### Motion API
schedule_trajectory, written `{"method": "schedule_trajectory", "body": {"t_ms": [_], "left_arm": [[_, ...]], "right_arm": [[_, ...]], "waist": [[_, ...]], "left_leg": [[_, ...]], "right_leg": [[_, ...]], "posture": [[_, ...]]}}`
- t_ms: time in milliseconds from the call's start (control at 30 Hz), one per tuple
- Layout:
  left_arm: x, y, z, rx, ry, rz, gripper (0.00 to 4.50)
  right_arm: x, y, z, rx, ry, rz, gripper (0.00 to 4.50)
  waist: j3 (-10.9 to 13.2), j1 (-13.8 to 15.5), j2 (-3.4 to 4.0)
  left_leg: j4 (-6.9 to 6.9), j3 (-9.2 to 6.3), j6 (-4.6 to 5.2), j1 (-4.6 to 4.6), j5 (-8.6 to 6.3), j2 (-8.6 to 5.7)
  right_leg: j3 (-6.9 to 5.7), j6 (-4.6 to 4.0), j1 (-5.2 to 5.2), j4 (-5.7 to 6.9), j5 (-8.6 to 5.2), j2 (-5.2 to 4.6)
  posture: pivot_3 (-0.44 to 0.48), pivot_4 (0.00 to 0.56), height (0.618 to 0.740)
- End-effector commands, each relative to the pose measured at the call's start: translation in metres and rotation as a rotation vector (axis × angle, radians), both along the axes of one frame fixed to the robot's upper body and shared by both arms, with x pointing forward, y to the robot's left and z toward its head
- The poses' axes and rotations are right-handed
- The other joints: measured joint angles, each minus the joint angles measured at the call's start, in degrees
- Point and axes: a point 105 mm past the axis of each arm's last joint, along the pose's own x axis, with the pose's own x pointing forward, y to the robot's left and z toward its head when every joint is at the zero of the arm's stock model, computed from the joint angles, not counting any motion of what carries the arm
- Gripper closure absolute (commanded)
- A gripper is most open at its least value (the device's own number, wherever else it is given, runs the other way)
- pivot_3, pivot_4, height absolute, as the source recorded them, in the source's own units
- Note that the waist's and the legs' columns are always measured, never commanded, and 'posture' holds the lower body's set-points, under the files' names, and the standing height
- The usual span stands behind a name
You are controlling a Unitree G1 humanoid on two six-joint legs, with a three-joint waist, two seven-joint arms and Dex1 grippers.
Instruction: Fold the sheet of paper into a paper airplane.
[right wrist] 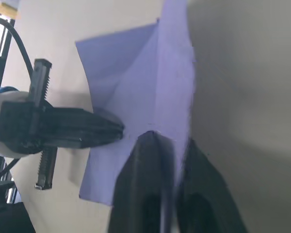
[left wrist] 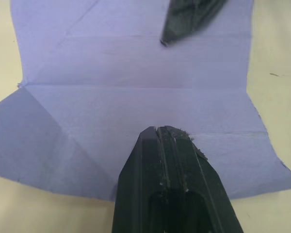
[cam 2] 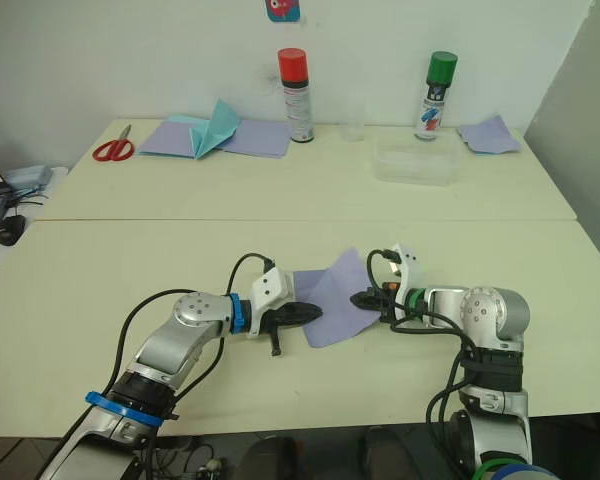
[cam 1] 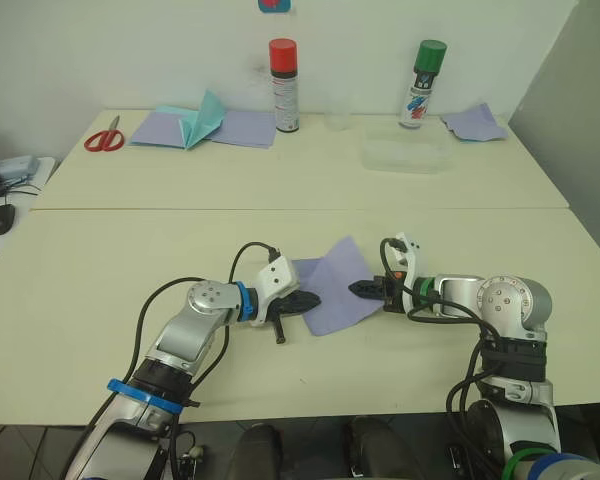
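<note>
— What lies along the far edge of the table [cam 1: 130, 260]?

— From the left: red scissors [cam 1: 104, 135] near the far left corner, lavender sheets with a teal pointed paper piece [cam 1: 206, 117] on top, a red-capped spray can [cam 1: 284, 85], a clear plastic box [cam 1: 404, 156], a green-capped spray can [cam 1: 422, 83], and a small lavender scrap [cam 1: 475, 122] towards the far right corner.

— And the sheet of paper [cam 1: 332, 286]?

— It sits towards the near edge, about midway across, creased, one corner lifted, between the two grippers.

— The left gripper [cam 1: 311, 299]?

— Its fingers are pressed together, tips resting on the sheet's left part; nothing is caught between them.

— The right gripper [cam 1: 358, 288]?

— It has the sheet's right edge between its fingers, which are still closing on it.
</note>
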Motion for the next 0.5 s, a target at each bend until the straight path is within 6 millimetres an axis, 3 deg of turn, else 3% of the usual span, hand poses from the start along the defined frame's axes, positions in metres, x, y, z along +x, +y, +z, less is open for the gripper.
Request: {"method": "schedule_trajectory", "body": {"t_ms": [33, 500], "left_arm": [[-0.001, 0.0, -0.004, 0.001, 0.034, 0.016, 4.5], [0.001, -0.001, -0.003, 0.007, 0.016, 0.045, 4.5]], "right_arm": [[-0.004, -0.003, 0.005, 0.03, -0.008, -0.023, 4.48], [-0.023, 0.003, 0.001, 0.163, 0.041, -0.174, 4.48]], "waist": [[0.0, 0.0, 0.0], [0.0, -0.1, 0.0]], "left_leg": [[0.02, -0.01, 0.0, -0.01, 0.0, 0.01], [0.04, -0.02, 0.0, -0.04, 0.0, 0.05]], "right_leg": [[-0.01, 0.0, 0.01, 0.0, 0.0, 0.0], [0.09, 0.0, 0.01, 0.01, 0.0, 0.0]], "posture": [[0.0, 0.15, 0.74], [0.0, 0.15, 0.74]]}}
